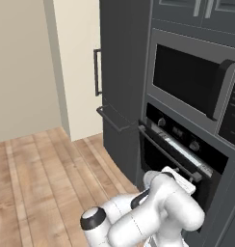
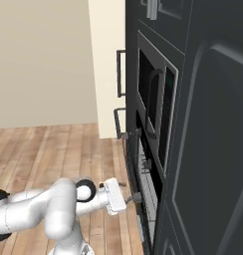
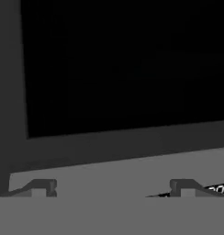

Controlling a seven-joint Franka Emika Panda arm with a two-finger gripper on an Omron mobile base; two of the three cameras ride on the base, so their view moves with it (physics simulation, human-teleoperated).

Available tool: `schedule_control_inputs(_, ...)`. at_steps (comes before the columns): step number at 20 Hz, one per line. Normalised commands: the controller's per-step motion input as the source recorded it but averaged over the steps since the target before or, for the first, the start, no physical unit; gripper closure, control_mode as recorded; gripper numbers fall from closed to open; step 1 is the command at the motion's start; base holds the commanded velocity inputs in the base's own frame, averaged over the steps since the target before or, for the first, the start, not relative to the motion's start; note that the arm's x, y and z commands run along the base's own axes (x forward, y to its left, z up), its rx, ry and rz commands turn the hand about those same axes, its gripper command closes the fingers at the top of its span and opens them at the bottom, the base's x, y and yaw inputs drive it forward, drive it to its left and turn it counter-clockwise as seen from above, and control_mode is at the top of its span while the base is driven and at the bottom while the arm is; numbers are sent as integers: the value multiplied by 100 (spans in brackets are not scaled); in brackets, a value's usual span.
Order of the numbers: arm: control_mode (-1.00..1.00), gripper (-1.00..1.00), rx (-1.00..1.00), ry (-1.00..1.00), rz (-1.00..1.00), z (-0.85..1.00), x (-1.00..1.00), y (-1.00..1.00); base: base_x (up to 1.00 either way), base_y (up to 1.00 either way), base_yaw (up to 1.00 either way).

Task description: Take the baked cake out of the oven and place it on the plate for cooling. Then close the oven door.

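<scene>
Reaching forward from the lower right of the left base view, the white arm bends at a bulky elbow and points its gripper [image 1: 190, 185] at the oven door [image 1: 160, 161], just under the long grey bar handle [image 1: 167, 153]. In the right base view the arm stretches level from the lower left, its flat white hand ending in the gripper [image 2: 135, 198] right at the front edge of the oven [image 2: 146, 184], which stands at the centre right. From the hand camera the two dark fingertips [image 3: 42, 187] stand far apart at the bottom corners with nothing between them, facing the dark glass panel [image 3: 123, 64] that fills the upper frame. The door looks nearly upright, tipped out a little at the top. Whether the fingers touch the handle cannot be told.

Above the oven, in the upper right of the left base view, sits the grey-framed microwave [image 1: 194, 79]. Tall dark cabinets [image 1: 122, 72] run to the centre, a beige wall [image 1: 23, 67] fills the upper left, and a wooden plank floor [image 1: 42, 183] covers the lower left.
</scene>
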Motion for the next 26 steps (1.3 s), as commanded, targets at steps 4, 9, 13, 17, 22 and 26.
schedule_control_inputs(4,-100,-100,-23,-23,-35,0,100,-18,0,0,0)
schedule_control_inputs(9,-100,-100,-19,-23,-32,0,90,-13,0,0,0)
schedule_control_inputs(13,-100,-100,-18,-20,-31,0,79,-20,0,0,0)
schedule_control_inputs(17,-100,-100,-18,-16,-31,0,79,-29,0,0,0)
schedule_control_inputs(22,-100,-100,-18,-10,-31,-8,72,-34,0,0,0)
schedule_control_inputs(26,-100,-100,-20,-8,-25,-42,36,-19,0,0,0)
